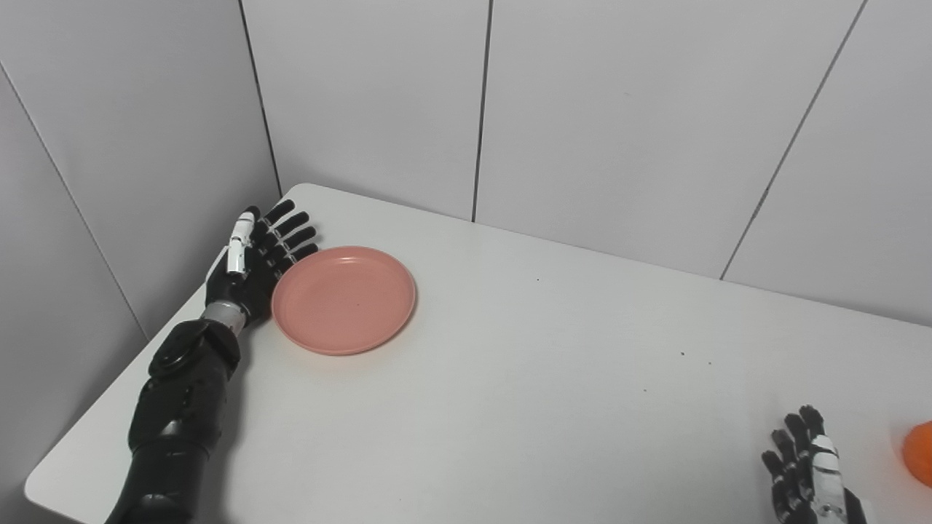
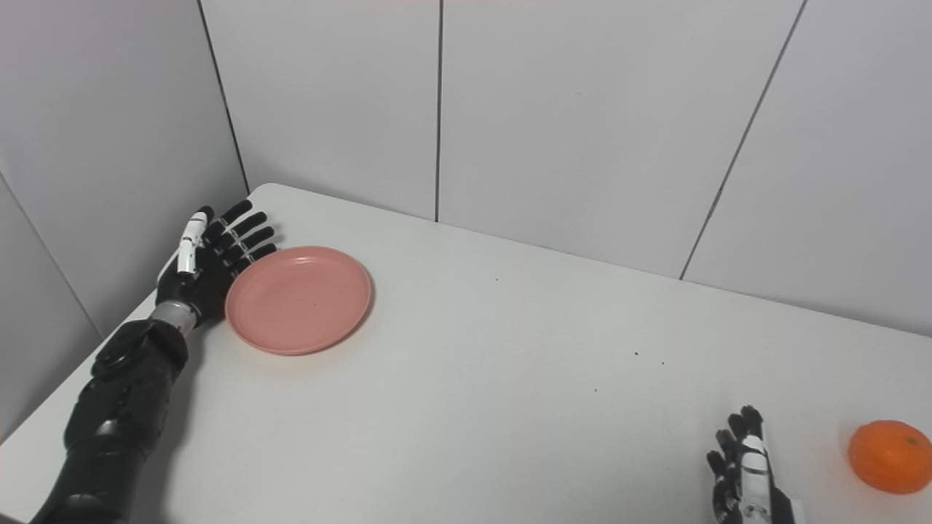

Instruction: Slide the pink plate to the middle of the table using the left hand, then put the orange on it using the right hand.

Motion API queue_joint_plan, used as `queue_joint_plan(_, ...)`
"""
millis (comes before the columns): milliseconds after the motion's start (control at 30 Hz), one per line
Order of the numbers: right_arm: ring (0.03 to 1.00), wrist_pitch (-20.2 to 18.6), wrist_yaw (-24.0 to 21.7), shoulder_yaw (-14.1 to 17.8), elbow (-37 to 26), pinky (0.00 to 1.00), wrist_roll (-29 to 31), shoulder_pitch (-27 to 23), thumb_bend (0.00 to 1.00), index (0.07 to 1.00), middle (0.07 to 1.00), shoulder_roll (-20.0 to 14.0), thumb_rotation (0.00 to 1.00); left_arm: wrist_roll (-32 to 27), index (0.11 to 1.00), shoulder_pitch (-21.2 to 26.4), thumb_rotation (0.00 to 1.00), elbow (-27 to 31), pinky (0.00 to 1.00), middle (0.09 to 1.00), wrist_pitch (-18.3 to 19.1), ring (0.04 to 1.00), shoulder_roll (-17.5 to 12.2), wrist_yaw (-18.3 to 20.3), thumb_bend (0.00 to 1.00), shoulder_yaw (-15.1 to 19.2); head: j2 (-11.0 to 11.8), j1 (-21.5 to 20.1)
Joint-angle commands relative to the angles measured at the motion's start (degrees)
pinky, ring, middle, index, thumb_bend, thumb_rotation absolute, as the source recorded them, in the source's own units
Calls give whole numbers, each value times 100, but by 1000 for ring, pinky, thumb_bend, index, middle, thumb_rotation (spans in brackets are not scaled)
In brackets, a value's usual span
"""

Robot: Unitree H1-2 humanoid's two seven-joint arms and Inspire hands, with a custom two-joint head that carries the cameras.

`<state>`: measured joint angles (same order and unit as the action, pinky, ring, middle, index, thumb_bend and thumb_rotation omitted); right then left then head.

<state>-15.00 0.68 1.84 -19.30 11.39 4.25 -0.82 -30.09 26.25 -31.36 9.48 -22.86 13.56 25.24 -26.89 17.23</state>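
Observation:
A round pink plate lies flat on the white table, near its far left corner. My left hand stands open against the plate's left rim, fingers stretched out and spread along the rim's far-left side, holding nothing. An orange rests on the table at the near right, cut off by the frame edge in the left eye view. My right hand rises at the bottom edge just left of the orange, open, apart from it, fingers pointing up.
Grey panel walls close the table's far side and left side. The left hand sits close to the left wall and the table's left edge. A few dark specks dot the tabletop.

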Motion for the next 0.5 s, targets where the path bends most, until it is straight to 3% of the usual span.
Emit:
queue_joint_plan(0,1000,96,-51,36,-163,1000,22,-114,92,1000,1000,-7,1000,9,780,10,1000,121,722,774,101,761,55,-7,317,-85,-10,6)
queue_joint_plan(300,1000,46,-50,20,-198,1000,24,-108,94,1000,1000,4,1000,-71,766,-50,1000,438,717,774,297,761,172,22,335,-222,-28,-13)
queue_joint_plan(467,1000,120,-102,23,-166,1000,91,-105,105,1000,1000,-10,1000,27,747,-57,1000,684,694,748,414,738,359,-224,323,-294,-49,-27)
